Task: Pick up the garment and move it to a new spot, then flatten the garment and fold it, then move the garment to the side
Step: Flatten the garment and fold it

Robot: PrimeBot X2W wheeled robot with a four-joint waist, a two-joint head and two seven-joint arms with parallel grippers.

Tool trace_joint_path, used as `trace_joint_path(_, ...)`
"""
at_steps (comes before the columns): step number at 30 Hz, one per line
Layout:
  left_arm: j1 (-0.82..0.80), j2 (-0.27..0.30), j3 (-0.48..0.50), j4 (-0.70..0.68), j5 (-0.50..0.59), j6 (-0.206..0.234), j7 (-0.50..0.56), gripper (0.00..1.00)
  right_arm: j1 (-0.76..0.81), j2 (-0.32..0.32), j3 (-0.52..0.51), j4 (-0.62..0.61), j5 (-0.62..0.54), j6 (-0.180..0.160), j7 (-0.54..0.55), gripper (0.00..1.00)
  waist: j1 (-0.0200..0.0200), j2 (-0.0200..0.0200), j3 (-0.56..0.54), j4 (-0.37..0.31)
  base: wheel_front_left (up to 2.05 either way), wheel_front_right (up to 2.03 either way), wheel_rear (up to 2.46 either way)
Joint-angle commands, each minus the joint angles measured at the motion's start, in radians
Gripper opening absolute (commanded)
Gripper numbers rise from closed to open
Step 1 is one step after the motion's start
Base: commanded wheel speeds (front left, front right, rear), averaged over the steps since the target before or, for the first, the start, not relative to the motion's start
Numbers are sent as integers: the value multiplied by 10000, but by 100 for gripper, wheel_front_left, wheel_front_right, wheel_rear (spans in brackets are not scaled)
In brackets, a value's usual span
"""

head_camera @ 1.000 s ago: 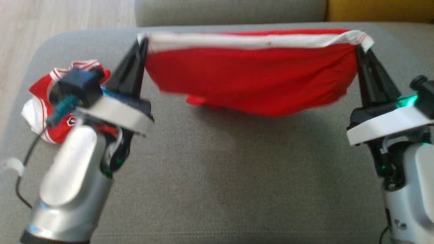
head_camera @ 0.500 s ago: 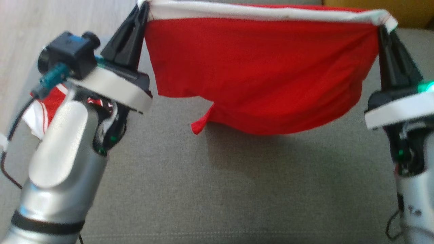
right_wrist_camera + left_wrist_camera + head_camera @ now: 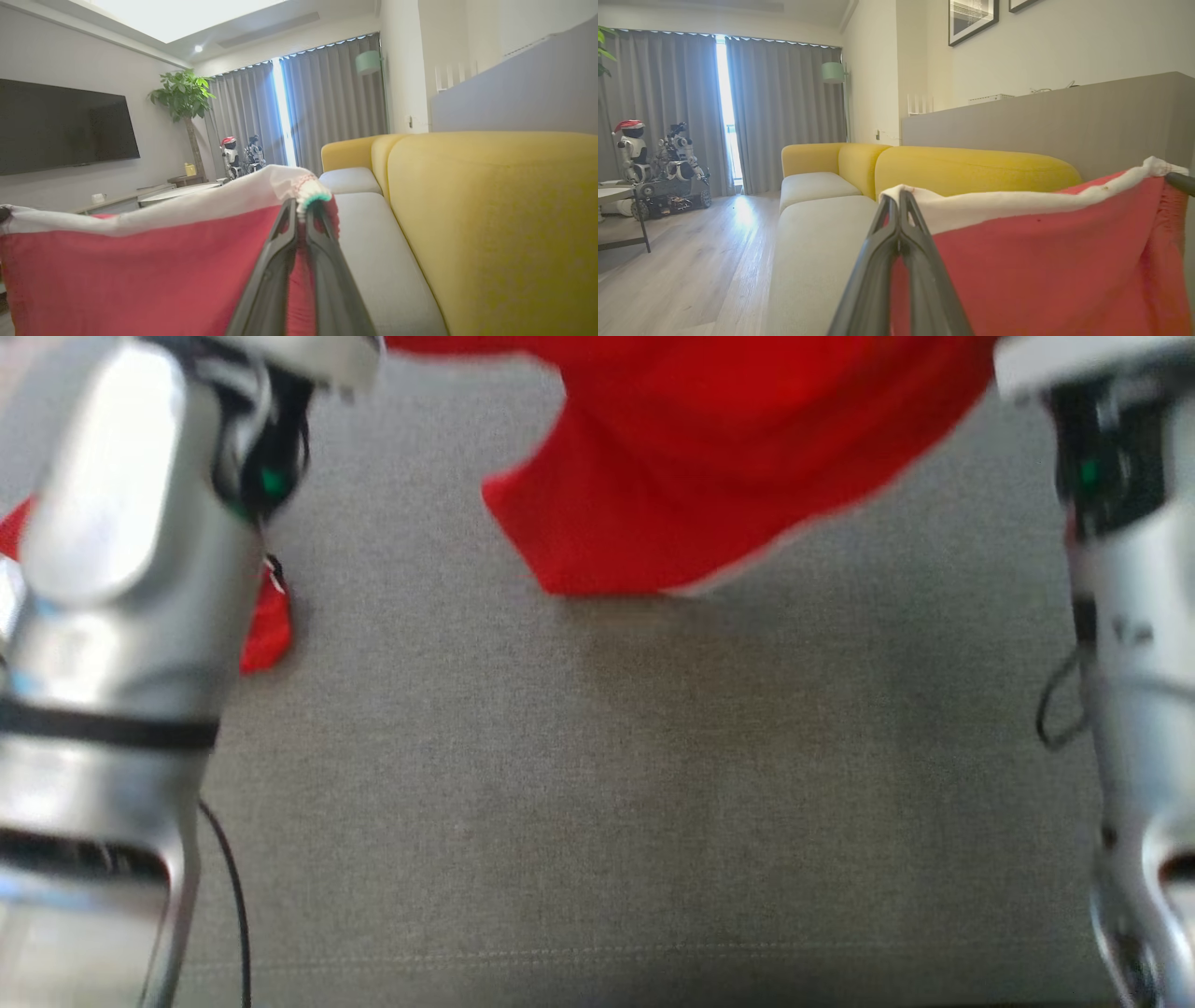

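**Red cloth strung between two hands above the grey seat**

Red with a white band along its top, the garment point(image 3: 747, 448) hangs in the air, stretched sideways. Its lower edge dangles just over the grey sofa seat point(image 3: 597, 803), towards the far side. The left hand point(image 3: 899, 200) is pinched together on the band's left corner. The right hand point(image 3: 301, 207) is clamped the same way on the right corner.

What worries me is how little cloth each pinch holds. If the arms pull further apart, a corner could slide out and the whole thing would swing down from one side. I'd also expect the loose flap at the bottom left to touch the seat first when the garment is lowered. It could then tuck under itself and leave a crease to flatten later. On the left, another red-and-white cloth point(image 3: 269, 627) lies partly behind the left arm point(image 3: 112, 569), near enough to be dragged along. The dark cable point(image 3: 235, 896) trailing by that arm could snag too.

Counted:
- One garment held
- One other cloth on the seat
- Two hands, both closed on the band
- Two arms, the right arm point(image 3: 1134, 616) at the right edge
- One loose cable on the left
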Motion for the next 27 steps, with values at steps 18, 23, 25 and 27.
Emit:
trace_joint_path(18,-1850,-893,885,4127,394,-184,-264,0,-3237,1118,1094,6598,94,42,-2751,0,0,0,291,210,0,0,0)
trace_joint_path(23,-1031,-1162,370,5390,-228,-192,-265,0,-2686,1182,1872,7762,693,42,-2717,0,0,0,511,185,0,0,0)
trace_joint_path(25,-760,-1217,169,5745,-526,-193,-265,0,-2407,1185,2334,7963,1151,42,-2532,0,0,0,534,175,0,0,0)
trace_joint_path(27,-566,-1250,-63,6031,-759,-193,-265,0,-2186,1186,2726,8063,1550,42,-2418,0,0,0,562,155,0,0,0)
